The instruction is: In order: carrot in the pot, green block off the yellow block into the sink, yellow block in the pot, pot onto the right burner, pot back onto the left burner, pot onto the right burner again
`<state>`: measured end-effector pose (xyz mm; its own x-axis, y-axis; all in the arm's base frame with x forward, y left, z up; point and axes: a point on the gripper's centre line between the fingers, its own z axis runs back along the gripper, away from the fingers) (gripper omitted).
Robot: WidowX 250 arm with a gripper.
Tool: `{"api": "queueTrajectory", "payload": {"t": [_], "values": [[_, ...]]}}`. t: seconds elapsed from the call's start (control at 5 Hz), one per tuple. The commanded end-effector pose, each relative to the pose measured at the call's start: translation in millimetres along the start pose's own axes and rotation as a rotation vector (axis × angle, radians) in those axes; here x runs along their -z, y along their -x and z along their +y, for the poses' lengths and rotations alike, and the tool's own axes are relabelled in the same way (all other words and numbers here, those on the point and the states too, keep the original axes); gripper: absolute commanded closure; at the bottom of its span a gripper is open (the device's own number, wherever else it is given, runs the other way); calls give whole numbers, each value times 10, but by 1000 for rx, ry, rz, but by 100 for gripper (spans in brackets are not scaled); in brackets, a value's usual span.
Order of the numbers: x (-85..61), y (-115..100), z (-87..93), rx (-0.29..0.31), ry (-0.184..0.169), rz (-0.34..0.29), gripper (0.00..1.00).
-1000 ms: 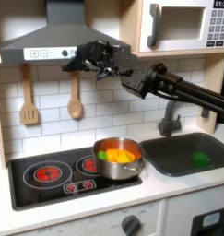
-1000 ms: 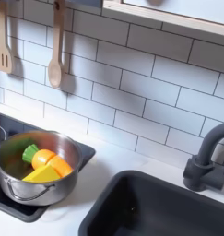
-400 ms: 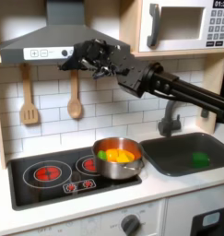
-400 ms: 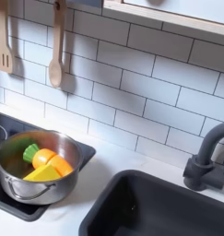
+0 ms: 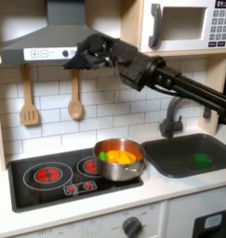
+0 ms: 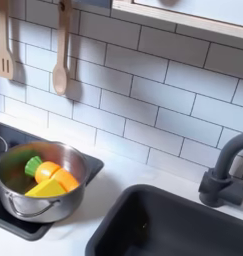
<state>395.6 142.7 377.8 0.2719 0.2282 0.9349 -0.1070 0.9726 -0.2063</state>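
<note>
- Gripper [image 5: 79,58] sits high in the first exterior view, in front of the grey range hood [image 5: 45,37], well above the stove. It is dark and blurred against the hood, so whether the fingers are spread or pressed together cannot be told. Nothing seen in it.
- Arm [image 5: 170,82] runs from the first exterior view's right edge up toward the hood, crossing the tiled wall below the microwave [image 5: 184,23].
- Pot [image 5: 118,159] stands on the burner at the first exterior view's right side of the black cooktop [image 5: 49,181]. In the second exterior view the pot [image 6: 13,205] is at the lower left, on the cooktop's corner.
- Yellow block [image 6: 48,187] lies inside the pot; the carrot [image 6: 51,174] lies in it too, orange body touching the block, green leafy end pointing to the second exterior view's left.
- Green block [image 5: 202,160] rests on the bottom of the dark sink [image 5: 184,149], well apart from the pot.
- Faucet [image 5: 170,119] stands behind the sink.
- Slotted spatula [image 5: 29,98] and wooden spoon [image 5: 75,96] hang on the tiled wall to the first exterior view's left of the pot.
</note>
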Motion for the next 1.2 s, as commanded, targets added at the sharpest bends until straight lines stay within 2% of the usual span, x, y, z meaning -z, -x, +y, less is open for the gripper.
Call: {"api": "queueTrajectory", "payload": {"t": [0.0,0.2,0.4,0.6,0.8,1.0], "values": [[-101,245,-108,12,55,151,100],[-111,423,-148,41,61,274,100],[-192,663,-137,72,52,423,100],[-250,885,-168,124,54,541,100],[-320,1172,-268,205,47,702,100],[-366,1338,-359,275,65,801,100]]}}
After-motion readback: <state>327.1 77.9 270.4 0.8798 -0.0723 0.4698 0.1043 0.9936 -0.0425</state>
